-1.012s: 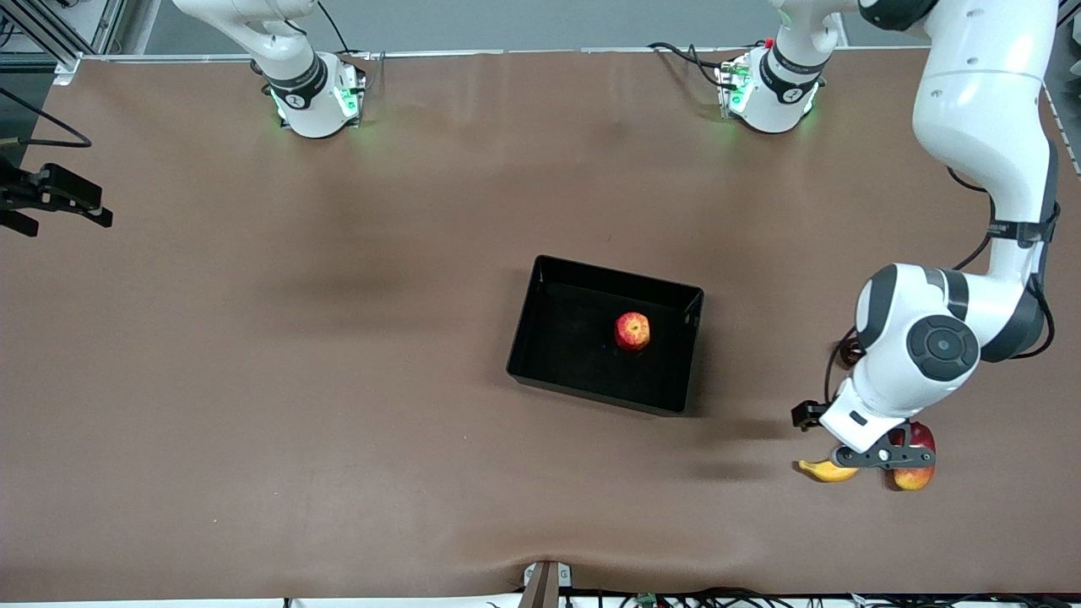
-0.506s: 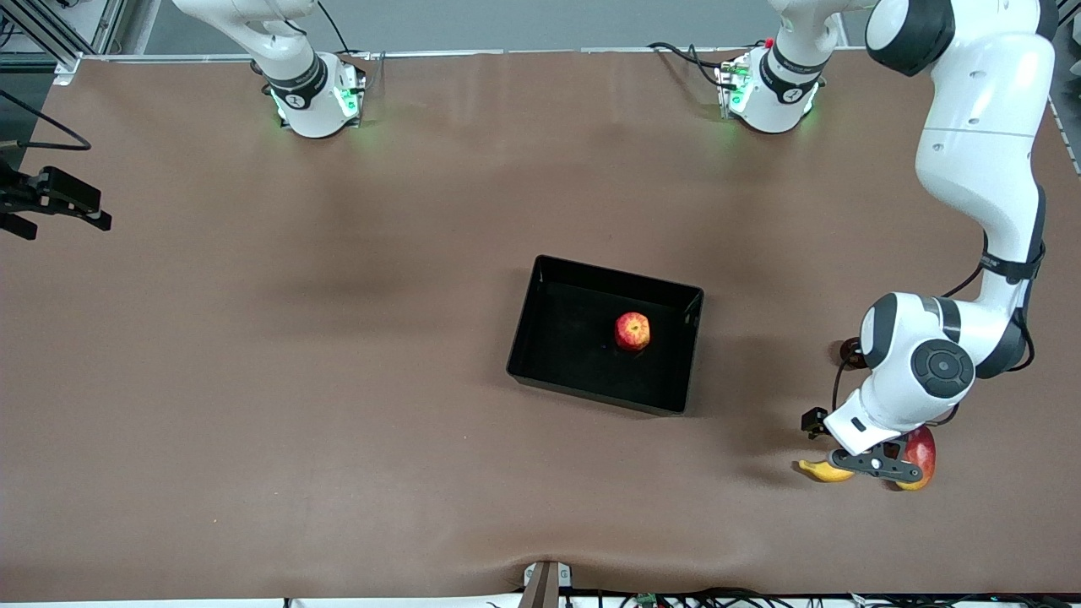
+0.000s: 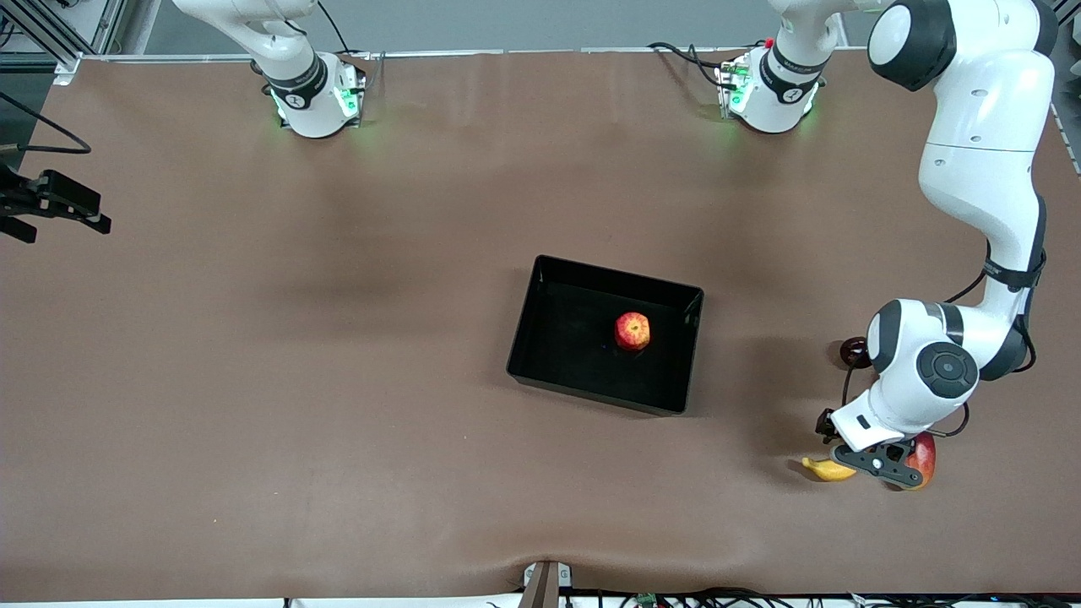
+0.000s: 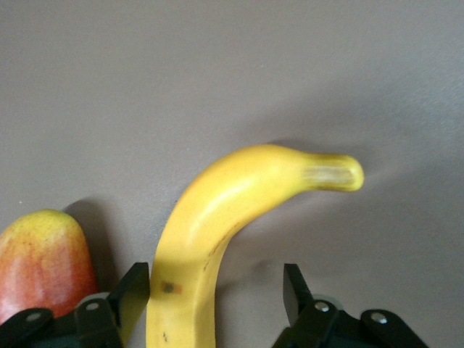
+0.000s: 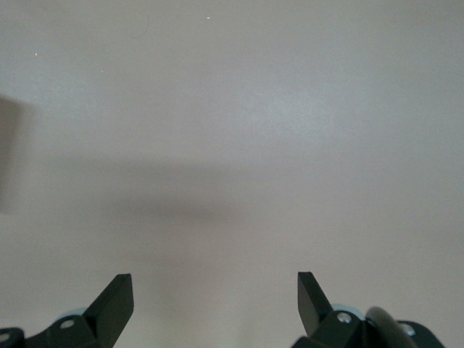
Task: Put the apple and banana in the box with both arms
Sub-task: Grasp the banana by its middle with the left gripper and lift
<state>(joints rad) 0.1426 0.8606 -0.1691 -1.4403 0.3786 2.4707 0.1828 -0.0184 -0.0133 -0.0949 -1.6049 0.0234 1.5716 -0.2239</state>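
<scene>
Left wrist view: left gripper (image 4: 216, 290) has lowered, fingers spread astride the banana (image 4: 217, 225), unclamped; apple (image 3: 632, 330) sits in box (image 3: 540, 325); right gripper (image 5: 215, 297) waits, spread, empty.

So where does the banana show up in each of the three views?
Front view: the banana lies at the left arm's end of the table, partly hidden under the left gripper.
Left wrist view: the banana runs between the open fingers.
Right wrist view: not in it.
Shared landmark: the red-and-yellow fruit beside it.
</scene>
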